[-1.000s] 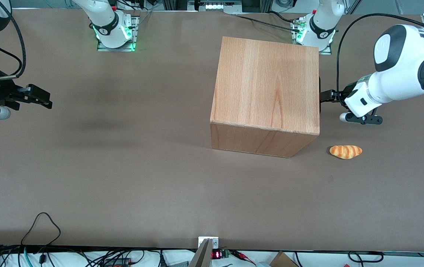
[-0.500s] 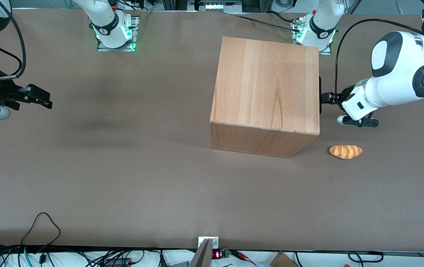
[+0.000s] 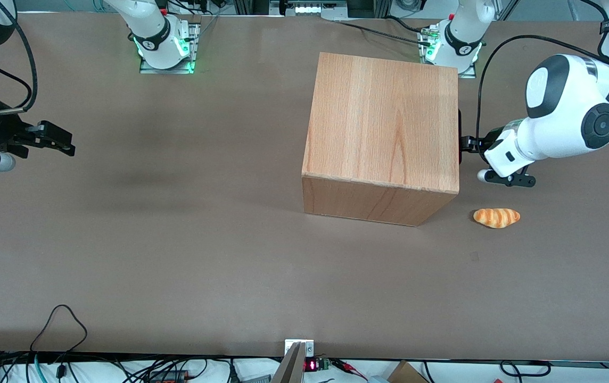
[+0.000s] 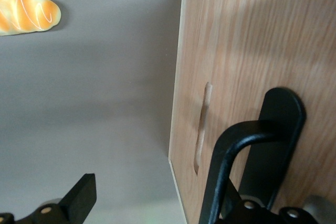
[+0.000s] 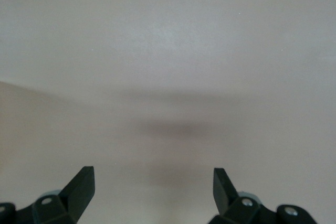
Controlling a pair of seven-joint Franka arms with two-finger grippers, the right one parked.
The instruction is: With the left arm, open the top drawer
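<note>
The wooden cube cabinet stands in mid-table with its front turned toward the working arm's end. From the front camera the top drawer shows only as a sliver of black handle at the cabinet's edge. In the left wrist view the top drawer's beech front panel is close up, with its black handle. My left gripper is right at that front, level with the handle. The gripper is open. One finger is off the panel over the table, and the handle hides the second.
A striped orange bread roll lies on the brown table beside the cabinet's front corner, nearer the front camera than my gripper; it also shows in the wrist view as the roll. A narrow slot runs near the panel's edge.
The left arm has moved in toward the cabinet and slightly nearer the front camera, bringing the gripper up against the drawer front. Cabinet and roll have not moved.
</note>
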